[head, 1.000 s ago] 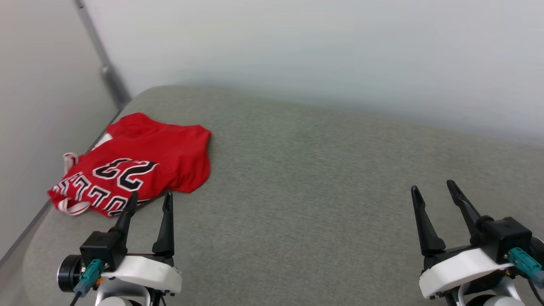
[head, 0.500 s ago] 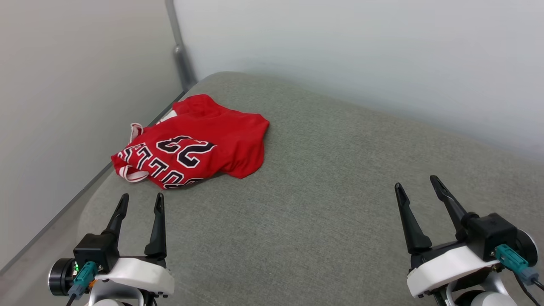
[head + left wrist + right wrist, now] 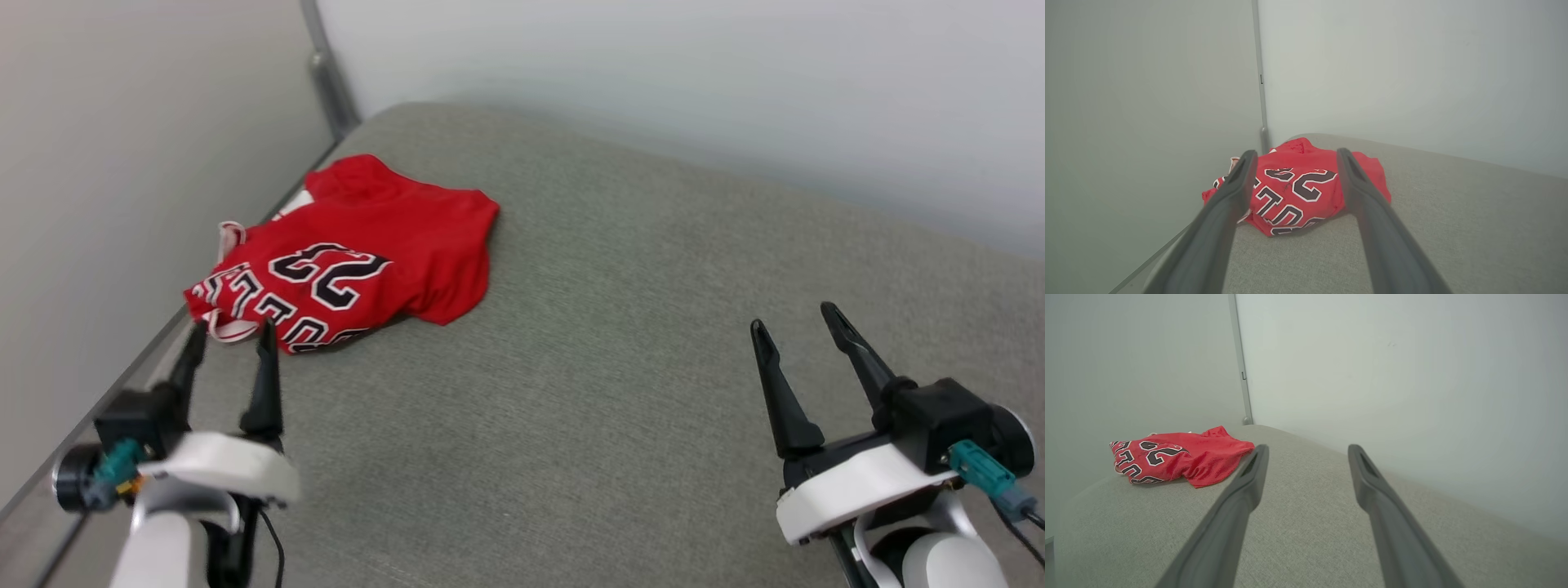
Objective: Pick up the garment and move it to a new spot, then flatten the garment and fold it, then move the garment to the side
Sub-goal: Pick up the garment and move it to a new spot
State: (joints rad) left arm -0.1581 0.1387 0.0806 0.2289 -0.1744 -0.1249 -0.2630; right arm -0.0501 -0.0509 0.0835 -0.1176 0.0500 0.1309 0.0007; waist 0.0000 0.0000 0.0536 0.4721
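Garment (image 3: 359, 261) sits crumpled in the far-left corner of the grey fabric surface (image 3: 620, 343), close to the left wall and the grey vertical post (image 3: 326, 77). It's a loose heap, not flat. Printed side is up: black white-outlined "23" and lettering are readable. A white sleeve edge with red stripes pokes out on the wall side.

Left gripper (image 3: 231, 331): fingers spread, nothing between them. From the head view its tips line up with the garment's near-left edge; can't tell from that angle if they touch. In the left wrist view the left gripper (image 3: 1295, 154) frames the garment (image 3: 1298, 192), which lies ahead of the fingers, lettering facing the camera.

Right gripper (image 3: 793, 318): also spread and empty, over bare fabric on the right side, well apart from the garment. In the right wrist view the right gripper (image 3: 1308, 449) points at the back wall, with the garment (image 3: 1184, 455) off to its left.
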